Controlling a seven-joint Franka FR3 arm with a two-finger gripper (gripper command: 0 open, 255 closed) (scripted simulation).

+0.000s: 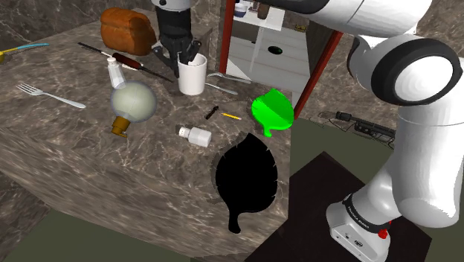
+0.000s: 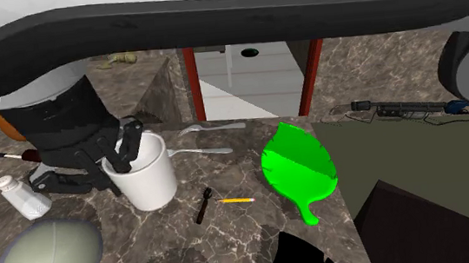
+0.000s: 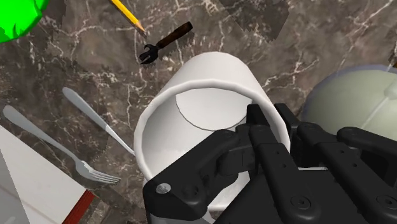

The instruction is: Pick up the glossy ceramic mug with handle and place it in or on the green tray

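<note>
Upright white mug (image 1: 192, 79) on marble counter (image 1: 74, 152); green leaf-shaped tray (image 1: 273, 110) flat nearby, not touching mug.

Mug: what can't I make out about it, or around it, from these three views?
1. Whether the mug has a handle: the end effector covers part of its wall in the second exterior and wrist views.
2. Green tray: cut off by the edge in the wrist view.
3. Black leaf shape at the table corner: featureless in the shoulder view, and cut off by the lower edge in the second exterior view.
</note>
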